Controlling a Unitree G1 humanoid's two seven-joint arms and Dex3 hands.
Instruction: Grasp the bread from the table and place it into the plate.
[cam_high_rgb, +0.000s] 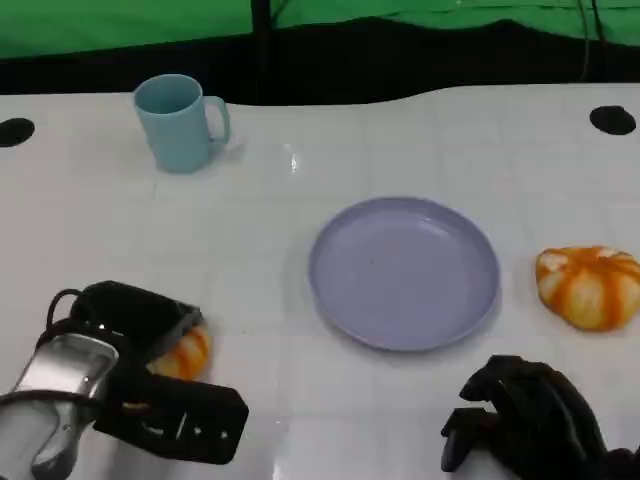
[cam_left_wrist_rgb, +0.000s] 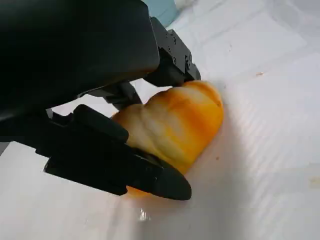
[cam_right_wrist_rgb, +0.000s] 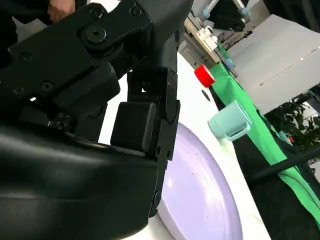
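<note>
Lying near the tabletop's front left corner, the bread (cam_left_wrist_rgb: 172, 125) sits on the surface with the left hand (cam_high_rgb: 150, 370) closing around it, fingers (cam_left_wrist_rgb: 115, 165) on both sides. The plate (cam_high_rgb: 404, 272) lies mid-table, empty. A second bread (cam_high_rgb: 590, 287) rests by the right edge. The right hand (cam_high_rgb: 530, 420) hovers near the front edge, fingers curled, holding nothing. A mug (cam_high_rgb: 180, 122) stands far left.

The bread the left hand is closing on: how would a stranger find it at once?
Start at the round lilac plate in the middle of the white table. Toward the robot's left, the black left hand is closing on an orange-glazed bread roll. The other orange roll lies untouched beyond the plate's opposite side.
</note>
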